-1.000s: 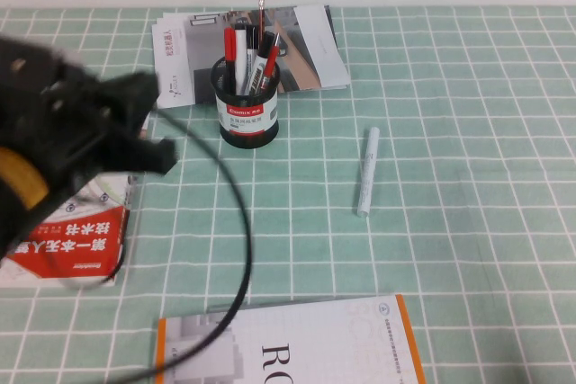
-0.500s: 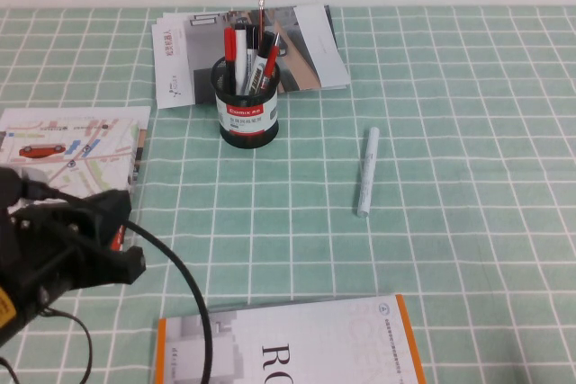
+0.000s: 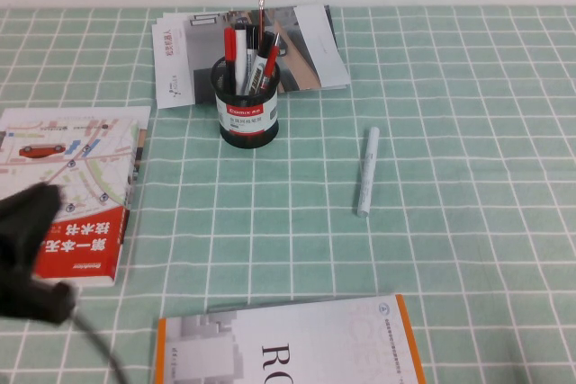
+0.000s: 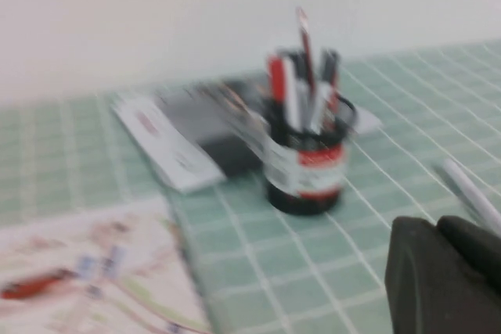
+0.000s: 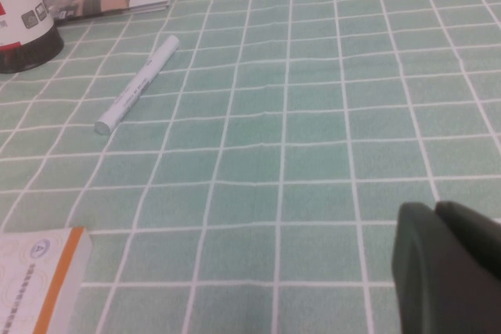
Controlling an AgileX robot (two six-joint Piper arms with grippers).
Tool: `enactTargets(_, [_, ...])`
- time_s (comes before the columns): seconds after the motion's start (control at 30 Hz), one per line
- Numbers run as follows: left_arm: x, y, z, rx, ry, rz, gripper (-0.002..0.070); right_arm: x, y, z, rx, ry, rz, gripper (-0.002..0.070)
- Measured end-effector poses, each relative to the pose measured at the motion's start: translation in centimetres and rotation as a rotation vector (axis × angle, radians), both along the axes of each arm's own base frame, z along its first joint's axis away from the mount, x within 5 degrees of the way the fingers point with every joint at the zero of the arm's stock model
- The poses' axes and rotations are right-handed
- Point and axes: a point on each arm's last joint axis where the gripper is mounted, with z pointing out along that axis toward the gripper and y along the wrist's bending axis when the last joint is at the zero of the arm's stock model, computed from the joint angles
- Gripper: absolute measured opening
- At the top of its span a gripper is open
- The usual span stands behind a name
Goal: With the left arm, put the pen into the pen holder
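The pen holder (image 3: pixel 247 107), a black mesh cup with a white label, stands upright at the back middle of the table. The pen (image 3: pixel 258 68), white-barrelled with dark print and a black cap, stands inside it among red-capped pens. The left arm (image 3: pixel 30 254) is a blurred black shape at the near left edge, far from the holder. In the left wrist view the left gripper (image 4: pixel 438 224) is shut and empty, with the holder (image 4: pixel 305 171) well ahead of it. In the right wrist view the right gripper (image 5: pixel 434 209) is shut and empty over bare cloth.
An all-white marker (image 3: pixel 367 171) lies right of the holder and shows in the right wrist view (image 5: pixel 137 84). A red-and-white booklet (image 3: pixel 76 188) lies at the left, magazines (image 3: pixel 306 42) behind the holder, and an orange-edged book (image 3: pixel 297 343) at the near edge.
The left arm has drawn back from beside the holder toward the near left corner, uncovering the booklet. The pens and holder have not moved.
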Motion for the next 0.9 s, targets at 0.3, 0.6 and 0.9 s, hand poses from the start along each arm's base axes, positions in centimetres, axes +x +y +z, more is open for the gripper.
enactTargets(0.3, [-4.7, 3.7, -3.7, -0.036, -0.159, 0.181, -0.0003, 0.0, 0.0, 0.0, 0.000, 0.000, 0.000, -0.0020])
enactTargets(0.6, [-7.0, 5.0, -7.2, -0.093, -0.248, 0.321, -0.0003, 0.0, 0.0, 0.0, 0.000, 0.000, 0.000, -0.0020])
enactTargets(0.9, [-7.1, 5.1, -9.7, -0.031, 0.012, 0.347, -0.0003, 0.0, 0.0, 0.0, 0.000, 0.000, 0.000, -0.0020])
